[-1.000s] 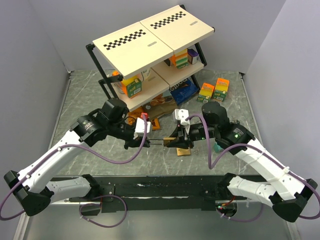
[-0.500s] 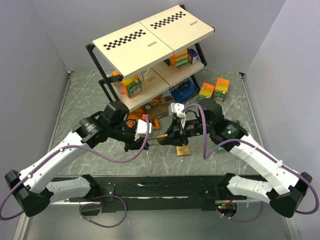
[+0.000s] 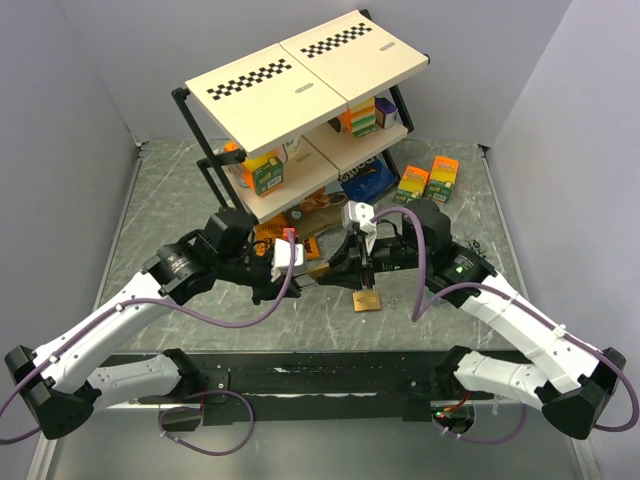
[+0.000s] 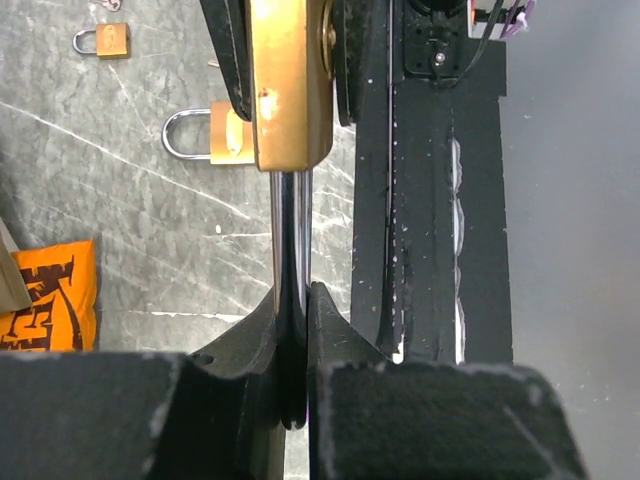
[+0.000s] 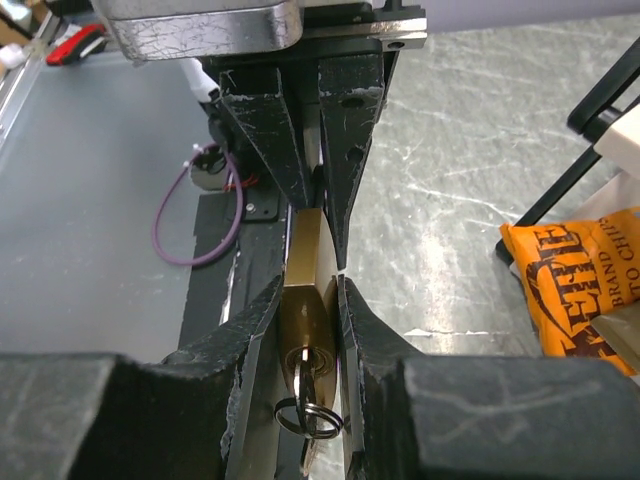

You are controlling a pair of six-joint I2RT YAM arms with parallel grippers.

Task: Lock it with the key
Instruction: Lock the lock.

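Padlock [image 4: 290, 90]: held mid-air between the arms, shifted left since a second ago. Right gripper [image 5: 310, 285]: clamped on its body. Left gripper [image 4: 293, 300]: pinching shackle [image 4: 288, 240]. Key [image 5: 305, 400]: apparently seated in keyhole.

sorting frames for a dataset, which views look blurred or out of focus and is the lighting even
Top external: evenly lit and sharp, soft shadow under the shelf. Left wrist: the left fingers blur in the foreground; padlock and table are crisp, with a pale highlight on the shackle. Right wrist: the right fingers are blurred, key ring fairly sharp.
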